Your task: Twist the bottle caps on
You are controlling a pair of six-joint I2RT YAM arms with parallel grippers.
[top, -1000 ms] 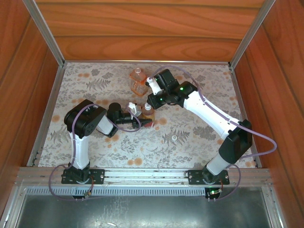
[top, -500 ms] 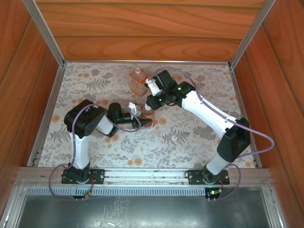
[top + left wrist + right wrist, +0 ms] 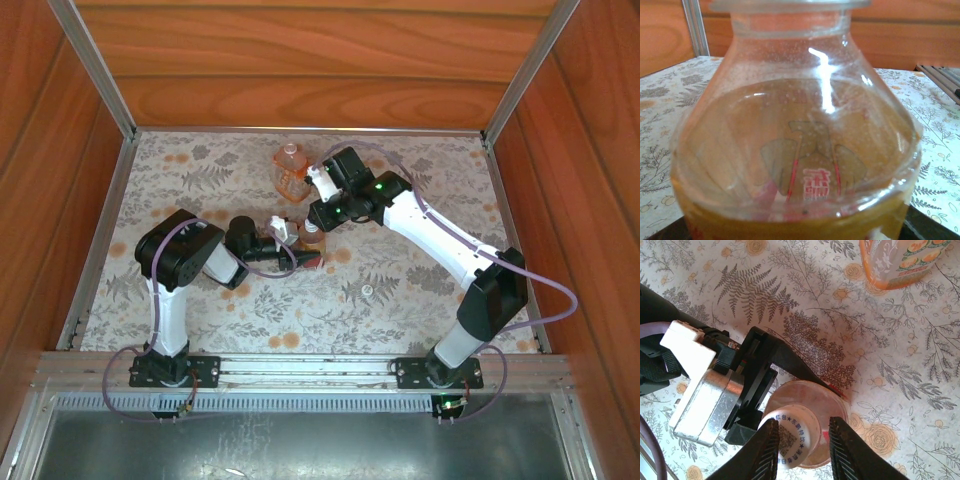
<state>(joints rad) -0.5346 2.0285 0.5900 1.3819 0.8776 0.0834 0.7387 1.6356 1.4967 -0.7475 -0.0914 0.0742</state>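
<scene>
Cap 1 is sitting on the slim bottle in the middle of the bench. The right jaws are straddling it, touching on 1 side with a sliver of gap showing on the other, so I cannot tell whether they are clenching. Left jaws are grasping that bottle's body, holding it upright. Cap 2 is lying loose nearer the arms, and the wide bottle is standing farther back.
</scene>
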